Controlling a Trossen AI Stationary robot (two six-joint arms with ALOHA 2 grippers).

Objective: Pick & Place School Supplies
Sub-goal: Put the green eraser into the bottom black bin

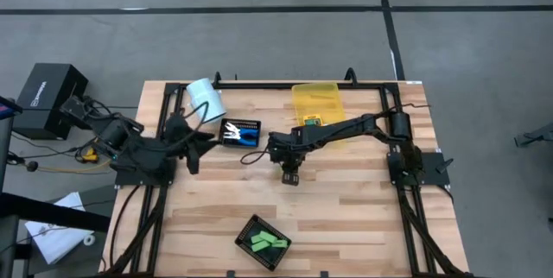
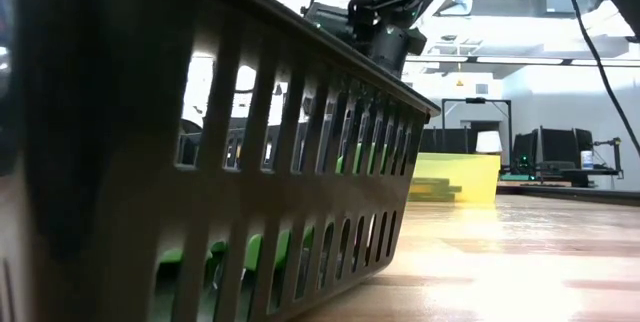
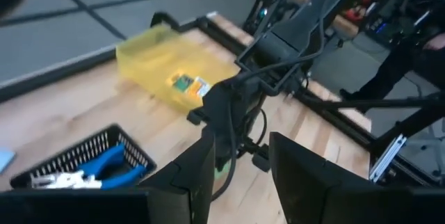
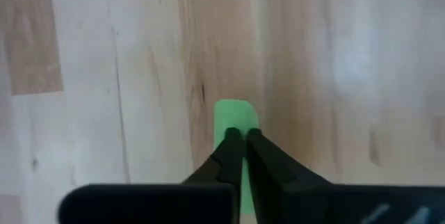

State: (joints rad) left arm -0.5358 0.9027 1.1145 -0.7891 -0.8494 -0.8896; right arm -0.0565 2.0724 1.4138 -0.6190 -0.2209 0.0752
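At the left edge of the high view the left gripper [image 1: 192,144] waits over the wooden table [image 1: 346,217], its fingers partly apart and holding nothing. The pale cylinder [image 1: 204,99] lies just above it. Right of it, a small black tray [image 1: 239,132] holds blue-handled pliers [image 1: 246,136]. At centre, the right gripper [image 1: 290,177] points down at open boards, pinched shut just above a light-green piece [image 4: 235,116]. Upper right of it, the yellow bin [image 1: 316,103] holds a yellow-orange pack [image 1: 312,122]. Bottom centre, a second black tray [image 1: 263,242] holds more green pieces [image 1: 269,243]; in the low view its slotted wall hides most of the table.
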